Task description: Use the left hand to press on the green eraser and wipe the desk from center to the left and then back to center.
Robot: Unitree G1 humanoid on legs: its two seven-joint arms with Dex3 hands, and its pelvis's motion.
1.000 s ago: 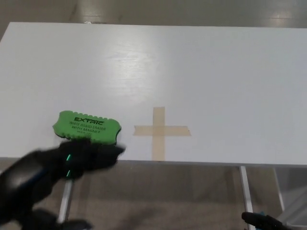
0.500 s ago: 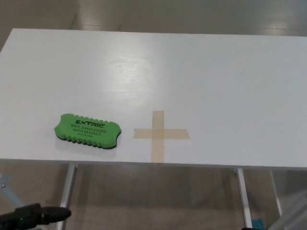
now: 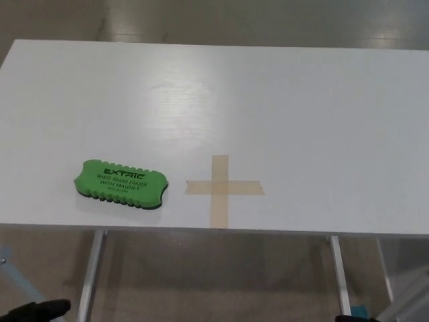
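- The green eraser (image 3: 121, 184) lies flat on the white desk (image 3: 281, 100), in the near-left part of the top, close to the front edge.
- Its printed face is up; black lettering reads "EXTRIC" with smaller lines below. Its long sides are scalloped, and its long axis runs roughly left to right, turned slightly.
- Nothing touches the eraser; no hand rests on it.
- Just to the robot's right of the eraser, apart from it, a cross of tan tape (image 3: 223, 188) is stuck to the desk. One strip runs front to back, the other left to right. The cross sits near the front edge, about mid-width.
- The desk surface shows a soft glare patch behind the eraser and the cross.
- Light metal legs (image 3: 90, 275) stand under the front edge, one to each side, on a brownish floor (image 3: 214, 275).
- The left hand (image 3: 35, 311) shows only as a dark shape at the bottom-left corner, below the desk edge and well apart from the eraser. Whether its fingers are open or closed cannot be told.
- A dark sliver at the bottom edge towards the right is the tip of the right hand.
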